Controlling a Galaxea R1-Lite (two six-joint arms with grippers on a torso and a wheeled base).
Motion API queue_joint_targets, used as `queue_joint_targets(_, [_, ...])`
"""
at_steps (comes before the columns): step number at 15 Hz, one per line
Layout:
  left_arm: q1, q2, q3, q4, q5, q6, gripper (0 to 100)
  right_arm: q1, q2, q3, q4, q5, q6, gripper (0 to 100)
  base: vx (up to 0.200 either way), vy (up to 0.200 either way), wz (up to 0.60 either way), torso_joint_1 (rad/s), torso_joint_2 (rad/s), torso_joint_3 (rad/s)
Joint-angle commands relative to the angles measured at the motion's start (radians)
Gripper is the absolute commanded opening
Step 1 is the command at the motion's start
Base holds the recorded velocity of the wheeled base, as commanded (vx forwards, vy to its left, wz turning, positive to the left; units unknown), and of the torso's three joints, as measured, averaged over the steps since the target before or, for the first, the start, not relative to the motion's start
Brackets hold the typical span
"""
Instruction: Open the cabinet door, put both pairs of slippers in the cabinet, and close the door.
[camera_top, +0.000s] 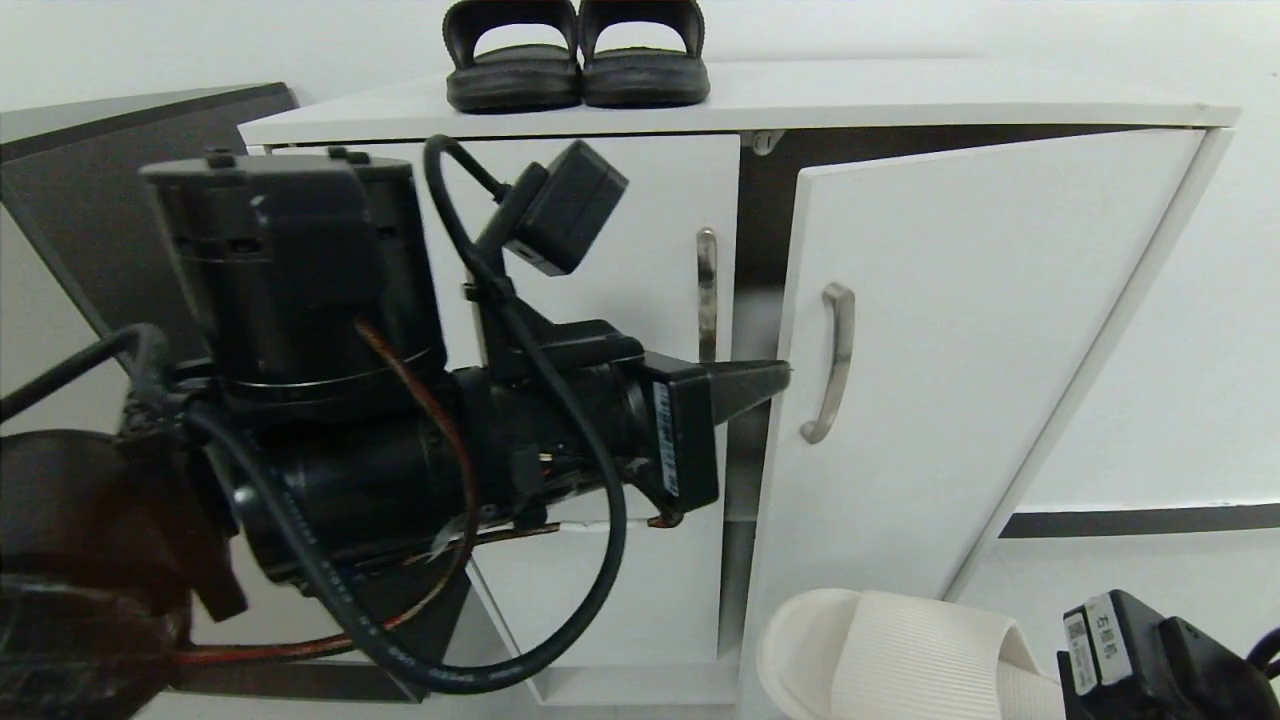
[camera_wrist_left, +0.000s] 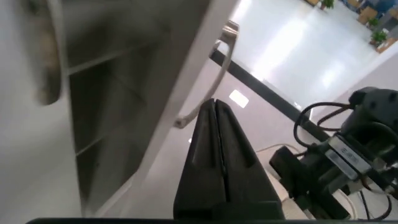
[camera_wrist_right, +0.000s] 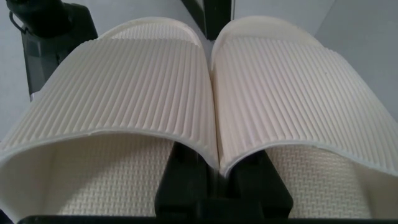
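At the left, the left gripper (camera_top: 770, 378) has its two fingers pressed flat together with nothing between them. Its tip sits at the dark gap between the cabinet's (camera_top: 900, 100) left door (camera_top: 660, 180) and the right door (camera_top: 980, 330), just beside the right door's near edge. The left door is flush; the right door stands partly swung out, with shelves visible inside. Its bar handle (camera_top: 836, 360) is smooth metal and probably slick, so pushing on the panel's edge looks surer than pinching the bar. The panel should swing lightly. On the cabinet top, toward the front edge, the black slippers (camera_top: 578, 55) sit side by side, touching, toes forward. They look rubbery and light, so pinching their two inner walls together should lift both at once. At the near right, low in front of the open door, the white slippers (camera_wrist_right: 211, 93) are carried as a pair. The right gripper (camera_wrist_right: 214, 186) is closed on their adjoining inner sides. They appear to be soft, ribbed foam, easy to squeeze and liable to sag or twist, so a firm, central grip suits them.
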Motion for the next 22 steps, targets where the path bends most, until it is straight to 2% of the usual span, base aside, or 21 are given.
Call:
queue_joint_targets(1, [0.028, -0.065, 0.039, -0.028, -0.002, -0.006, 0, 0.000, -0.001, 0.003, -0.001, 0.001, -0.001, 0, 0.000, 0.000, 0.00, 0.000, 0.00, 0.000])
queue_joint_targets(4, [0.064, 0.001, -0.010, -0.040, -0.002, -0.014, 0, 0.000, -0.001, 0.003, -0.001, 0.001, -0.001, 0, 0.000, 0.000, 0.00, 0.000, 0.00, 0.000])
queue_joint_targets(9, [0.065, 0.167, -0.148, -0.040, 0.001, -0.013, 0, 0.031, 0.027, 0.008, 0.002, -0.007, -0.001, 0, 0.000, 0.000, 0.00, 0.000, 0.00, 0.000])
queue_joint_targets(12, [0.074, 0.219, -0.200, -0.040, -0.004, -0.013, 0, 0.031, 0.034, 0.009, 0.002, -0.007, -0.001, 0, 0.000, 0.000, 0.00, 0.000, 0.00, 0.000])
queue_joint_targets(15, [0.074, 0.237, -0.228, -0.020, -0.001, -0.014, 0, 0.035, 0.050, 0.020, 0.002, -0.007, -0.001, 0, 0.000, 0.000, 0.00, 0.000, 0.00, 0.000])
queue_joint_targets(17, [0.073, 0.234, -0.229, -0.008, -0.001, -0.025, 0, 0.039, 0.061, 0.021, 0.002, -0.008, 0.000, 0, 0.000, 0.000, 0.00, 0.000, 0.00, 0.000])
queue_joint_targets(22, [0.068, 0.214, -0.222, -0.008, 0.013, -0.023, 0, 0.045, 0.077, 0.018, 0.002, -0.007, 0.005, 0, -0.040, 0.000, 0.00, 0.001, 0.00, 0.001])
